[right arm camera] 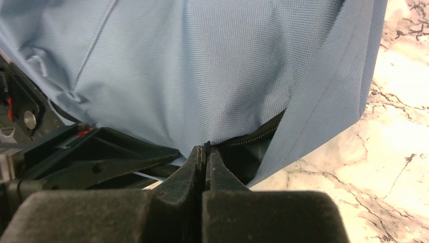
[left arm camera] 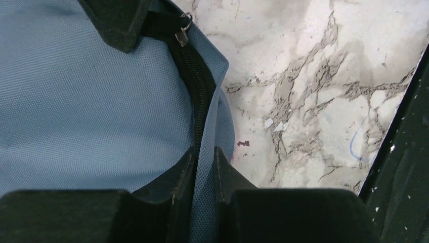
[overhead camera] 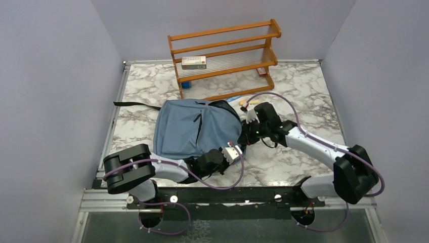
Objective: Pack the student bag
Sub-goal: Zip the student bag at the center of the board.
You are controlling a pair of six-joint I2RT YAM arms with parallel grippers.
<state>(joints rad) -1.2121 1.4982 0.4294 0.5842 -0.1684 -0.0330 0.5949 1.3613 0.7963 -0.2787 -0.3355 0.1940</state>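
Bag (overhead camera: 195, 129): flat on the table (overhead camera: 313, 91), just in front of the rack (overhead camera: 225, 55), zip (left arm camera: 195, 96) shut by the look of it. Nothing packed yet, judging by the box (overhead camera: 194, 62) up on the rack's middle shelf. Step in hand, most likely: getting the mouth open.

Left gripper (left arm camera: 205, 154) down at the bag edge farthest from the rack, clamped on a strip of blue fabric right beside the zip. Good anchor. Right gripper (right arm camera: 205, 149) on the bag's right flank, a little nearer the rack, fingers pressed tight together at the zip line. Pull tab or only a fold in there? Cannot tell. One pull (left arm camera: 183, 31) in the left wrist view, further along the zip, apart from the left fingers.

Now, doing it well. Hold firm with the left and keep the track taut. Draw with the right along the zip line, not up and off it: risk of soft cloth bunching and jamming the slider. Go slowly, low over the table. Watch that thin pinch for slipping. Mind the clearance too, both wrists crowded at the same side of the bag, away from the rack.
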